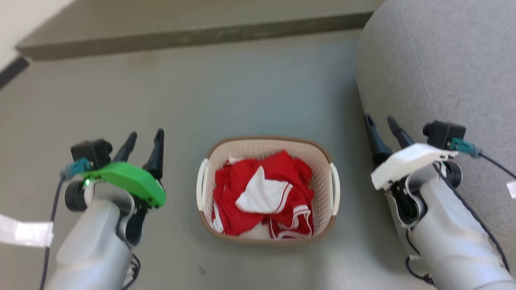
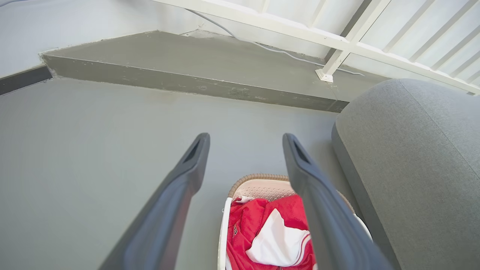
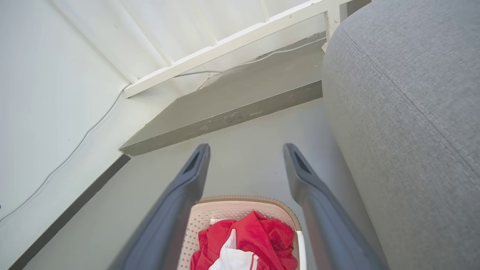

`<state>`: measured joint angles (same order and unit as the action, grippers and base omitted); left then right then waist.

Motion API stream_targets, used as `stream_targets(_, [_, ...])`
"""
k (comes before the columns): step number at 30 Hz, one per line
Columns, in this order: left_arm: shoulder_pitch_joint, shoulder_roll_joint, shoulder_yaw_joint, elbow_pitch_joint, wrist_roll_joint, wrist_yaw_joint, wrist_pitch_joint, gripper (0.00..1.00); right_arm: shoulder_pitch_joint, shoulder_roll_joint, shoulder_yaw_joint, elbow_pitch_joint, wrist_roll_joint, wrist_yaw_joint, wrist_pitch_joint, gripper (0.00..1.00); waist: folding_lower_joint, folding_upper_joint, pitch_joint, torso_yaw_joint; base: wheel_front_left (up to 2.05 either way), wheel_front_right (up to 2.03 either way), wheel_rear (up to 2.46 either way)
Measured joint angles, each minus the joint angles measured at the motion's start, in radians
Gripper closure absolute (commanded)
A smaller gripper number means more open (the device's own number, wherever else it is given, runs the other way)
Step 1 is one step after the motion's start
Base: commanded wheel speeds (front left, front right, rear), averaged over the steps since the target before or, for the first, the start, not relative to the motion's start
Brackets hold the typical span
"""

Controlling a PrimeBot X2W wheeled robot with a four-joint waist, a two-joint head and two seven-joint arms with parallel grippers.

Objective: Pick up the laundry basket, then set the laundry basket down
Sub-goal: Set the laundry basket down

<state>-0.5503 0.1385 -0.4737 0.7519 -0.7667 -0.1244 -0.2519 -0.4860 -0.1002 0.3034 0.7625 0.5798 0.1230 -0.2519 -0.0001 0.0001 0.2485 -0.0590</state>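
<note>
place: home | cues: grey fabric sofa (image 1: pixel 443 60), laundry basket (image 1: pixel 266 139) with clothes, floor step (image 1: pixel 193 37)

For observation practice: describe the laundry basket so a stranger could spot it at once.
Find the big grey seat on the right. On the floor beside it, between left gripper and right gripper, sits the laundry basket. It alone is cream, perforated, brown rimmed, holding red clothes.

From the head we look steeply down on the floor (image 1: pixel 242 88), the laundry basket (image 1: pixel 266 139) low in the middle, the left gripper (image 1: pixel 146 133) and right gripper (image 1: pixel 379 119) at either side. Our left wrist camera looks forward and down along its 2 fingers (image 2: pixel 180 187) from the basket's left; our right wrist camera does likewise from the basket's right, close beside the grey upholstery (image 3: pixel 405 112). All 3 views share the basket, the raised step (image 1: pixel 193 36) and that upholstery.
</note>
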Motion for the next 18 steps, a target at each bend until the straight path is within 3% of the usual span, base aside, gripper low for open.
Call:
stream_targets(8, [0.097, -0.023, 0.060, -0.102, 0.049, 0.003, 0.000, 0.00, 0.091, -0.016, -0.041, -0.087, -0.036, 0.000, 0.000, 0.00, 0.0000, 0.0000, -0.104, 0.003, 0.00, 0.00, 0.00])
stream_targets(18, [0.173, -0.023, 0.139, -0.217, 0.119, 0.034, 0.000, 0.00, 0.139, -0.026, -0.075, -0.204, -0.108, 0.000, 0.000, 0.00, 0.0000, 0.0000, -0.149, 0.011, 0.00, 0.00, 0.00])
